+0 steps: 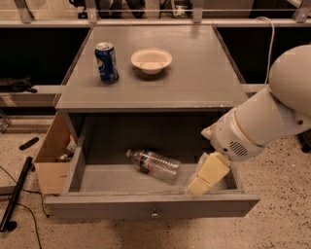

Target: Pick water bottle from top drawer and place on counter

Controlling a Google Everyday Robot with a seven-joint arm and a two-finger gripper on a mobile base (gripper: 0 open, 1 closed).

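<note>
Water bottle (154,164) lies on its side in the open drawer (146,206), near the gripper (200,182) but not touching it. The gripper hangs over the drawer's front corner, empty; it is fully open. It looks like the reaching step: next it must close in and grasp.

Reads as a robotics test lab, not a home kitchen. Evidence:
- A plain grey wooden cabinet stands alone at centre frame. Its counter (194,73) holds only a blue soda can (106,62) and a white bowl (151,60).
- Hard speckled floor (282,204) (terrazzo type) along the bottom.
- At lower left, loose black cables (29,214) and a black pole (17,192) lie on the floor beside an open cardboard box (51,160).
- Metal frame legs (197,12) and a rail run along the top edge, with dark bays behind.
- A white robot arm enters from the right. Its gripper (201,160) is at the right end of the open top drawer (146,206), fingers spread apart.
</note>
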